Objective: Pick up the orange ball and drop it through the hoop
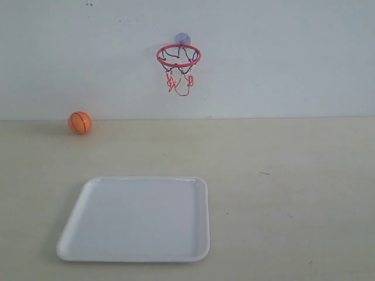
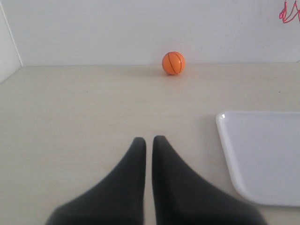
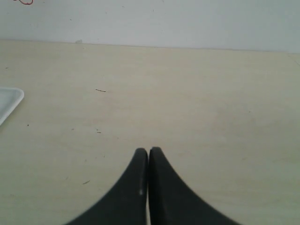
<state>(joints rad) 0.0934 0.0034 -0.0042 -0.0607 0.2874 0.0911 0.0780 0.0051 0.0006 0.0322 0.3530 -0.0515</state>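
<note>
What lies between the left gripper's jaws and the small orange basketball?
Only bare beige tabletop separates the left gripper from the orange ball in the left wrist view; the white rectangular tray sits aside.

There is one orange ball (image 1: pixel 79 122), at the middle left of the exterior view. There is one hoop (image 1: pixel 179 55) at the upper centre, with a single red ring. One white tray (image 1: pixel 137 219) lies at the lower centre-left. Two grippers show, one per wrist view: the left gripper (image 2: pixel 149 140) and the right gripper (image 3: pixel 148 151), each with two dark fingers (image 2: pixel 131 187). There is one table (image 1: pixel 293 205) and two walls, one at the back and one at the left.
</note>
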